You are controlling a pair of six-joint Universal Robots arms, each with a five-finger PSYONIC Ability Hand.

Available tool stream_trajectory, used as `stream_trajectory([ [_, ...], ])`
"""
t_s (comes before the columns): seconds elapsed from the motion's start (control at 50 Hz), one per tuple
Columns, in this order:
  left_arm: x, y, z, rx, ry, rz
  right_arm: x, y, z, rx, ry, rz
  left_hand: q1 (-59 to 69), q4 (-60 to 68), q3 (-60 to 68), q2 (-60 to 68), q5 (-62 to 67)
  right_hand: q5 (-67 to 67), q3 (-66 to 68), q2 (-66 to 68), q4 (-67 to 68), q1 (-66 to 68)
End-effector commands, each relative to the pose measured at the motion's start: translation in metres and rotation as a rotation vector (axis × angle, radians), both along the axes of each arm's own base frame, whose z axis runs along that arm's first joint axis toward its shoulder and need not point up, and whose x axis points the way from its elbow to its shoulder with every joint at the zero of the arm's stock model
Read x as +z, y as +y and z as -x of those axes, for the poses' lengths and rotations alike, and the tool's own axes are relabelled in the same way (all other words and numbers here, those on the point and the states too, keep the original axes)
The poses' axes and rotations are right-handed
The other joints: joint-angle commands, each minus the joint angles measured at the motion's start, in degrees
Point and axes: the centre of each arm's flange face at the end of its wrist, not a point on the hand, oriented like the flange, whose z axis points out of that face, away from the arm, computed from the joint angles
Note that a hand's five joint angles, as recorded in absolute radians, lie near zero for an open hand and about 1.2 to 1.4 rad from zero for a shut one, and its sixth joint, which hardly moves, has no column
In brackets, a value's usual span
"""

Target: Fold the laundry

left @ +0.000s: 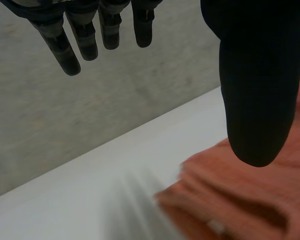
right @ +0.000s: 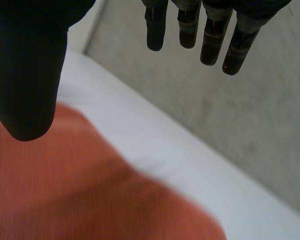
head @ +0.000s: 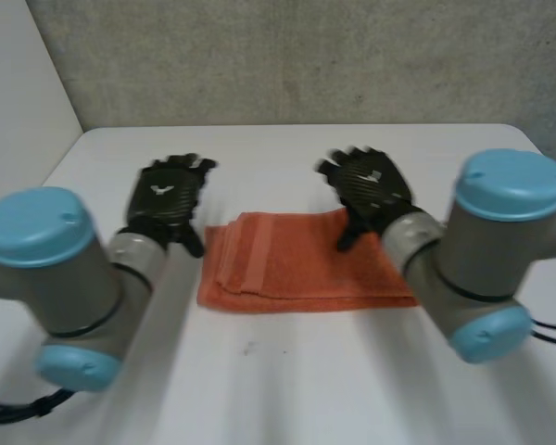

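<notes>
Hovering open, empty: left hand just left of the folded orange towel, right hand over its upper-right corner.

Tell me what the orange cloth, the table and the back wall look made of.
Orange cloth: soft matte fabric, probably cotton towelling; a fine ribbed weave and thick folded edges show. Table: smooth white top with a faint sheen, perhaps laminate or painted board. Back wall: mottled grey, rough and matte, looks like concrete or plaster.
</notes>
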Motion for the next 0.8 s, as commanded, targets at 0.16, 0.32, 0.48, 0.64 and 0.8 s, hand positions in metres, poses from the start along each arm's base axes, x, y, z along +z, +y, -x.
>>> stream_trajectory([
  [0.16,-0.055,-0.002,0.057,-0.12,-0.059,-0.047,-0.072,-0.005,0.078,-0.15,0.075,-0.261,-0.41,0.34,0.41,0.55,-1.88,13.46,15.36,14.98,14.29,15.52],
  [0.32,-0.06,0.001,0.048,-0.098,-0.081,-0.074,-0.079,-0.019,0.082,-0.148,0.055,-0.196,-0.41,0.34,0.41,0.55,-1.88,65.78,67.68,67.3,66.61,67.84],
  [0.48,-0.018,0.014,0.011,0.006,-0.055,-0.034,-0.04,-0.045,0.076,-0.144,0.191,0.066,-0.41,0.34,0.41,0.55,-1.88,65.78,67.68,67.3,66.61,67.84],
  [0.64,0.004,0.02,-0.021,0.106,-0.038,-0.01,-0.012,0.028,-0.053,0.211,0.194,0.182,-0.41,0.34,0.41,0.55,-1.88,65.78,67.68,67.3,66.61,67.84],
  [0.8,0.008,0.018,-0.04,0.169,-0.037,-0.01,-0.061,0.097,-0.108,0.491,0.259,0.116,-0.41,0.34,0.41,0.55,-1.88,65.78,67.68,67.3,66.61,67.84],
])
